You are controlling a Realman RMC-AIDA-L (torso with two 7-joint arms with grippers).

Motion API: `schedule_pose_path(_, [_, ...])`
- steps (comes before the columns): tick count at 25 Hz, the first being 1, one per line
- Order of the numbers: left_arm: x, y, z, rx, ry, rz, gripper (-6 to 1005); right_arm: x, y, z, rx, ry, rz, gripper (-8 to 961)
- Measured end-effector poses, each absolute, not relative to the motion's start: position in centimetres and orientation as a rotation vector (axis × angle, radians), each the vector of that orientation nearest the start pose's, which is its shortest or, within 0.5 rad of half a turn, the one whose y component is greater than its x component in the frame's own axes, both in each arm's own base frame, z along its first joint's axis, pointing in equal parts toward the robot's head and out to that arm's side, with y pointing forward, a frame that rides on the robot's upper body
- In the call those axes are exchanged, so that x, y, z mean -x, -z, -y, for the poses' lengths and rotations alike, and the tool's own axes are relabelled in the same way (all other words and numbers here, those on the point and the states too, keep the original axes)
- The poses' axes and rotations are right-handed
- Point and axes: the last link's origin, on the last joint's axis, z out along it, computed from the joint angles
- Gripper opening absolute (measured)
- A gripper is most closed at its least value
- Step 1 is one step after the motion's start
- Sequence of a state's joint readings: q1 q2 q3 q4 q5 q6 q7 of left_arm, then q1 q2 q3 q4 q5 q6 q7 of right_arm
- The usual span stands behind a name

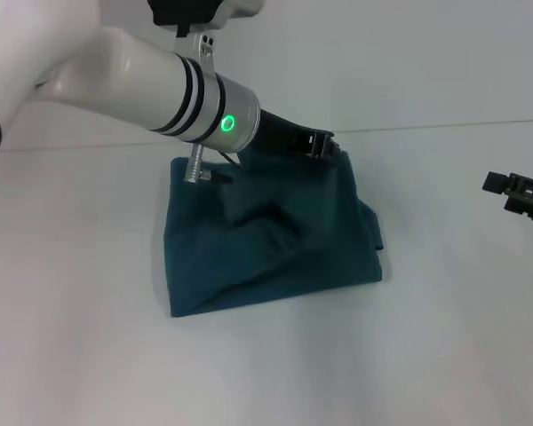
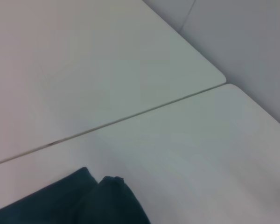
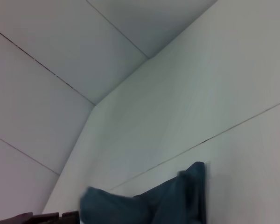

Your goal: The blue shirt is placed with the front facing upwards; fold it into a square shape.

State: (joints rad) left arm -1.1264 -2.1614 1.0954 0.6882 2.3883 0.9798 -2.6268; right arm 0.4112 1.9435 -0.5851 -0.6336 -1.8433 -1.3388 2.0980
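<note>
The white table [image 1: 266,373] is filling the whole head view, with a thin seam running across its far part. The blue shirt [image 1: 266,244] is lying a little left of the table's middle, already folded into a thick, roughly four-sided bundle; its surface is rumpled, with a raised ridge crossing it, and its right edge is showing stacked layers that are bulging out slightly. No lettering is showing on the side that is facing up. The left arm [image 1: 151,84] is reaching in from the far left and is stretching over the far part of the bundle, a green ring light glowing on its wrist. The left gripper [image 1: 324,142] is sitting at the shirt's far right corner, right against the cloth; its fingers are nearly closed. The left wrist view is showing only a corner of the shirt [image 2: 79,200] on the table. The right gripper [image 1: 520,191] is resting at the right edge of the table, well apart from the shirt, and its fingers' state cannot be told from any view.
</note>
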Motion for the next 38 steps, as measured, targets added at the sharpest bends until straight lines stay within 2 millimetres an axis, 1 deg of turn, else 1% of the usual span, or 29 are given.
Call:
schedule_pose_path(2, [5.9,7.4,-45.4,2.499,0.221,1.138,94,-34.2,-8.6,-34.0,1.933,-0.918,-1.588,928])
schedule_pose_path(7, [5.8,7.5,-45.4,2.497,0.233,1.145,262,-34.2,-8.7,-34.0,1.932,-0.918,-1.59,928])
schedule_pose_path(10, [5.7,7.4,-45.3,2.504,0.258,1.156,494,-34.2,-8.7,-34.0,1.931,-0.918,-1.591,928])
schedule_pose_path(12, [6.1,7.2,-45.4,2.491,0.267,1.176,538,-34.2,-8.6,-33.9,1.932,-0.917,-1.591,928])
schedule_pose_path(16, [8.1,6.0,-45.9,2.404,0.27,1.301,625,-34.2,-8.7,-34.0,1.935,-0.914,-1.591,928])
schedule_pose_path(21, [11.6,4.4,-45.5,2.289,0.3,1.503,735,-34.4,-8.8,-34.0,1.946,-0.88,-1.588,928])
schedule_pose_path(25, [14.0,2.0,-44.6,2.235,0.382,1.606,860,-34.5,-9.0,-34.2,1.966,-0.834,-1.579,928])
schedule_pose_path(26, [14.0,2.0,-44.6,2.235,0.382,1.606,892,-34.4,-9.1,-34.2,1.969,-0.829,-1.575,928])
schedule_pose_path(27, [15.6,0.5,-43.6,2.227,0.38,1.633,923,-34.5,-9.2,-34.3,1.971,-0.824,-1.573,928])
schedule_pose_path(29, [16.6,-0.1,-43.1,2.221,0.366,1.653,923,-34.5,-9.5,-34.4,1.975,-0.818,-1.568,928])
schedule_pose_path(31, [18.3,-0.7,-42.4,2.189,0.351,1.698,922,-34.5,-9.6,-34.4,1.976,-0.816,-1.567,928])
schedule_pose_path(33, [19.5,-0.9,-41.9,2.162,0.341,1.735,921,-34.5,-9.7,-34.4,1.977,-0.815,-1.566,928])
schedule_pose_path(38, [20.6,-0.5,-41.6,2.174,0.281,1.726,920,-34.5,-9.6,-34.4,1.982,-0.81,-1.567,928])
